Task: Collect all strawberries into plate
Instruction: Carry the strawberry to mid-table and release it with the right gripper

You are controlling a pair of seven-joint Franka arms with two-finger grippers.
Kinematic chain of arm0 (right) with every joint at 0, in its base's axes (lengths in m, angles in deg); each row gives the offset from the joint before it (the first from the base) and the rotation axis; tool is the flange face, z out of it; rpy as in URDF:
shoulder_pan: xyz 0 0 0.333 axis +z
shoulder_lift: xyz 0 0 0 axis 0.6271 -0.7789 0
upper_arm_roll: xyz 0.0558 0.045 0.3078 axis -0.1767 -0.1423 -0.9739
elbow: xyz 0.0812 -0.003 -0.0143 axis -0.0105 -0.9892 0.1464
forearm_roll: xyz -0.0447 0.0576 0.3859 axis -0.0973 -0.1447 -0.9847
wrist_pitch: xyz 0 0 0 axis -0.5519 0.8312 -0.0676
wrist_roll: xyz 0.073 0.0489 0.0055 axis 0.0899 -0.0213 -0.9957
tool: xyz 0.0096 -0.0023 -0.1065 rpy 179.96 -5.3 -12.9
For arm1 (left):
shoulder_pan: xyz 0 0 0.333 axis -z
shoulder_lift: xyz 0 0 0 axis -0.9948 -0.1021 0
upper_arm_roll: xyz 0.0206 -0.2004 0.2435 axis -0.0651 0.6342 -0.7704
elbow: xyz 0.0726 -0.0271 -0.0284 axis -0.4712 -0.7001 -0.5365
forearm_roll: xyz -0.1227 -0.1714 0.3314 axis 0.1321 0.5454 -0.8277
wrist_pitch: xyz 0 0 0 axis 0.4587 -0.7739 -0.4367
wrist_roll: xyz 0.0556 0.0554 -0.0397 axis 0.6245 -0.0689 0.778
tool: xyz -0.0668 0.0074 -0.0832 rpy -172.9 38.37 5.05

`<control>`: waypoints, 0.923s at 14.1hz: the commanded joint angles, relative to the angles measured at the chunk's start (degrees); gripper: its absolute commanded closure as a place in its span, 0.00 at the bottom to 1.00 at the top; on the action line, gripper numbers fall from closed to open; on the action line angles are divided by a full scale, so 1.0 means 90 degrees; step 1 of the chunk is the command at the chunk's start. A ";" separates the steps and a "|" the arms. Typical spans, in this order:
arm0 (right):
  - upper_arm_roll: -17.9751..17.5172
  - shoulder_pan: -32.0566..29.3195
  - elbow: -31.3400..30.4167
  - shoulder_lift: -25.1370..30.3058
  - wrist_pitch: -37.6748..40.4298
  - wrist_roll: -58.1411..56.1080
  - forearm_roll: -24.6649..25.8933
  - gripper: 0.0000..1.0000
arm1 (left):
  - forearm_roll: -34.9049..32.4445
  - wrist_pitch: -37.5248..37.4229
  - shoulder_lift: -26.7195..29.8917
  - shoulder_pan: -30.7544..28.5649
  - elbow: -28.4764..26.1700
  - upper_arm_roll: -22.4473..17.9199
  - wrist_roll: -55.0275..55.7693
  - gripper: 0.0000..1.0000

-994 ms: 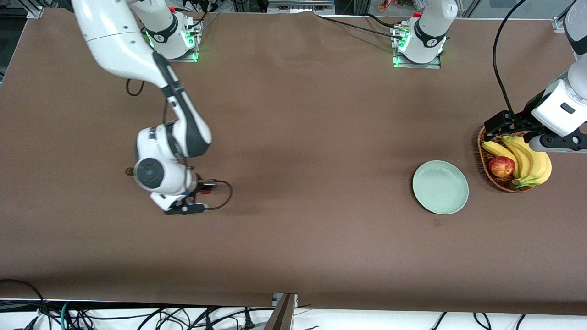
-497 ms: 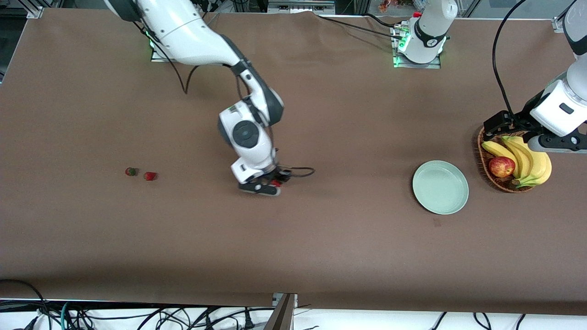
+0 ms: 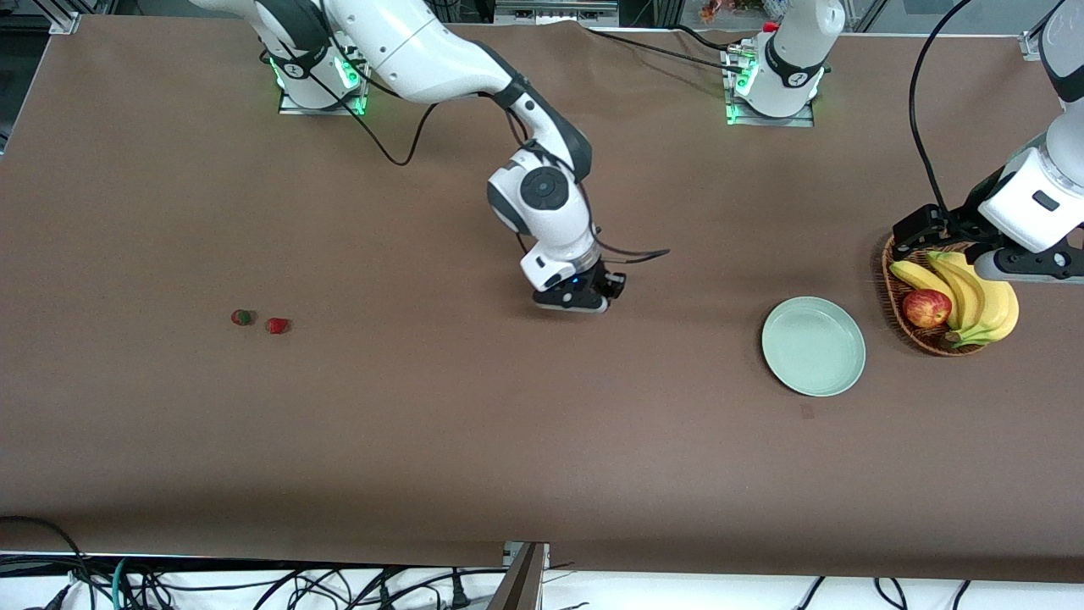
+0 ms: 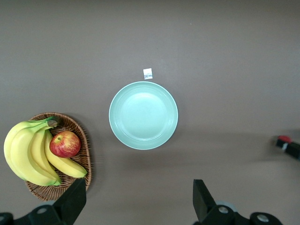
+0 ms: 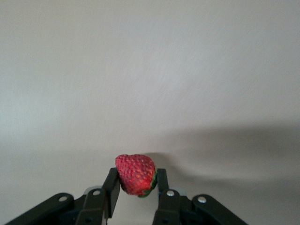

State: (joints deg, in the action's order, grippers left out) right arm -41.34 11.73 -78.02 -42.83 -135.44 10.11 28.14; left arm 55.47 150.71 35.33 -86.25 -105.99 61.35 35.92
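My right gripper (image 3: 593, 298) is shut on a strawberry (image 5: 136, 174) and holds it above the bare middle of the table. The right wrist view shows the berry pinched between both fingers (image 5: 111, 185); it also shows as a red spot in the left wrist view (image 4: 284, 139). Two more strawberries (image 3: 243, 317) (image 3: 277, 325) lie side by side on the table toward the right arm's end. The mint-green plate (image 3: 813, 346) lies empty toward the left arm's end, also in the left wrist view (image 4: 143, 115). My left gripper (image 3: 931, 230) waits open and empty, high over the basket.
A wicker basket (image 3: 891, 284) with bananas (image 3: 974, 292) and a red apple (image 3: 926, 307) stands beside the plate at the left arm's end. A small white tag (image 4: 148, 73) lies on the cloth by the plate's rim.
My right gripper has lifted one strawberry from beside the other two and carried it across the table toward the plate. The left arm has not moved.
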 commanded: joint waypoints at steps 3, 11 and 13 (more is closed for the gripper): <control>0.0030 0.0280 0.0278 -0.0307 -0.0237 0.0395 -0.0059 0.49 | -0.0152 -0.0112 -0.0042 0.0039 0.0105 0.0000 -0.0084 0.00; 0.0128 -0.0802 0.0278 0.0414 0.1244 -0.0830 -0.0040 0.00 | -0.0123 -0.0102 -0.0042 0.0039 0.0115 0.0000 -0.0084 0.00; 0.0128 -0.1280 0.0268 0.0659 0.1957 -0.1505 -0.0050 0.00 | -0.0064 -0.0102 -0.0042 0.0029 0.0125 -0.0009 -0.0074 0.00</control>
State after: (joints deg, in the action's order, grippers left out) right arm -39.16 4.00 -74.80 -39.86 -123.27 2.02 28.15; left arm 55.47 150.69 35.33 -86.23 -105.99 61.40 35.92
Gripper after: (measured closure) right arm 0.000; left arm 0.000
